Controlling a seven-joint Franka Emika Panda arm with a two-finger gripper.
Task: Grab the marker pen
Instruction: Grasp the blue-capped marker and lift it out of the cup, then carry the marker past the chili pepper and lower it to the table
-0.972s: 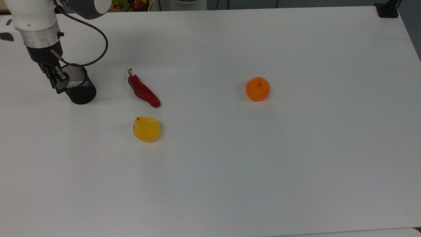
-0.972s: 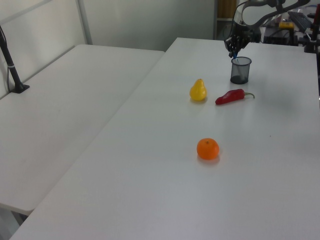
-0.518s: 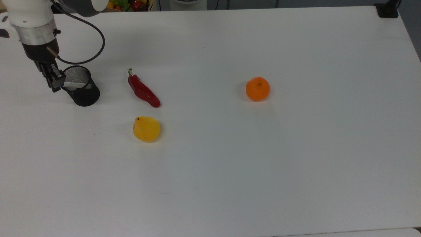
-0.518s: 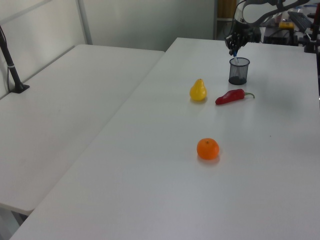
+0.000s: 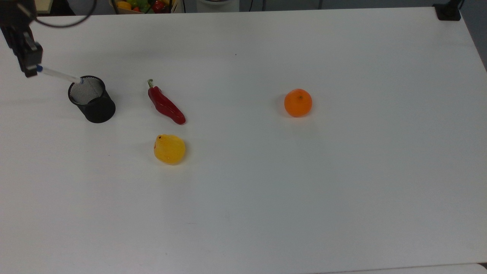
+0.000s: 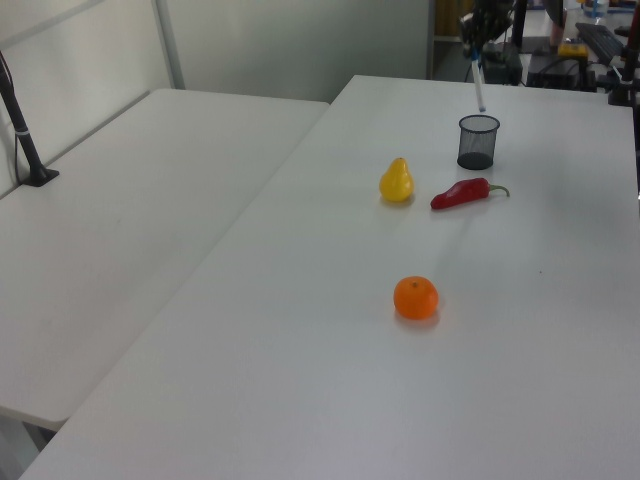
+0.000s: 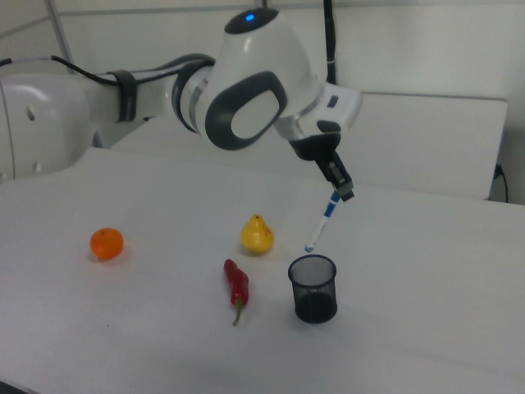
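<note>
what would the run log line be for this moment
phase: lift | end effector: shut on marker pen | marker pen: tilted, clear above mesh cup | table: red chilli, yellow pear, orange untouched

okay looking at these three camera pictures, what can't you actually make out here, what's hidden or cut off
- Gripper: in the top view the arm above it is cut off by the picture's top-left corner.
- Marker pen: its capped upper end sits between the fingers, so the grip itself is hidden in the right view.
- Black mesh cup: too small in the left view to see its inside.
- Bin of coloured items: cut off by the top view's upper edge.
</note>
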